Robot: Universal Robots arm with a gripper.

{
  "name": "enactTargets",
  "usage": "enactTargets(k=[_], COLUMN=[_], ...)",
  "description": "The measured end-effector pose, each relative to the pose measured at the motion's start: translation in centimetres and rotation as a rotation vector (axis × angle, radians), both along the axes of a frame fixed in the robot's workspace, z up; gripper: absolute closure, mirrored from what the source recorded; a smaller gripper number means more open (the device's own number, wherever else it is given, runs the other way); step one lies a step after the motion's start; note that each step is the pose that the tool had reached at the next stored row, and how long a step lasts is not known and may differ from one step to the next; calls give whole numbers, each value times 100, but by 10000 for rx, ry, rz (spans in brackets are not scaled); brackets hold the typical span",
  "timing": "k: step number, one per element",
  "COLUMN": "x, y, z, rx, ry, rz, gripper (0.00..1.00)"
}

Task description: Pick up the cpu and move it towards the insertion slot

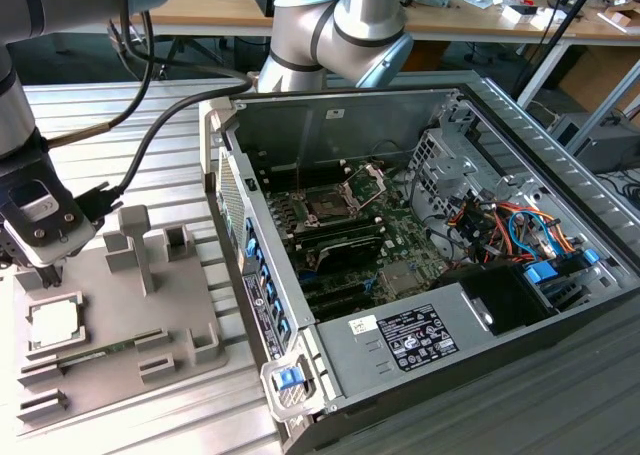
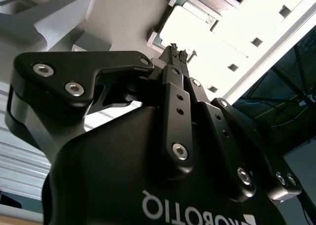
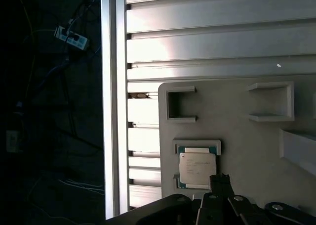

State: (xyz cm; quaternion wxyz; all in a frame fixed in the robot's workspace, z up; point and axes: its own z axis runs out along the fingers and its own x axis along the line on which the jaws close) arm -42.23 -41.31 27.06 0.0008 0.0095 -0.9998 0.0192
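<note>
Gripper (image 1: pixel 52 271) — closed, holding nothing — hangs directly over the cpu (image 1: pixel 55 322), which lies flat in its grey tray (image 1: pixel 185 310).

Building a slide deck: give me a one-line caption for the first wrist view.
Gripper close by the cpu, which lies flat in its nest on the grey fixture plate, not yet lifted.

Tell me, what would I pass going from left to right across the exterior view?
cpu → tall grey post → blue latch on the computer case → insertion slot → orange and blue cables
</note>
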Motion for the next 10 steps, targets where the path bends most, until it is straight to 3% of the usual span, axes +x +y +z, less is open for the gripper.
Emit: enactTargets(k=[10], x=[-5], y=[-11], z=[-26], rx=[-12], ry=[0], rz=[0], gripper=[89])
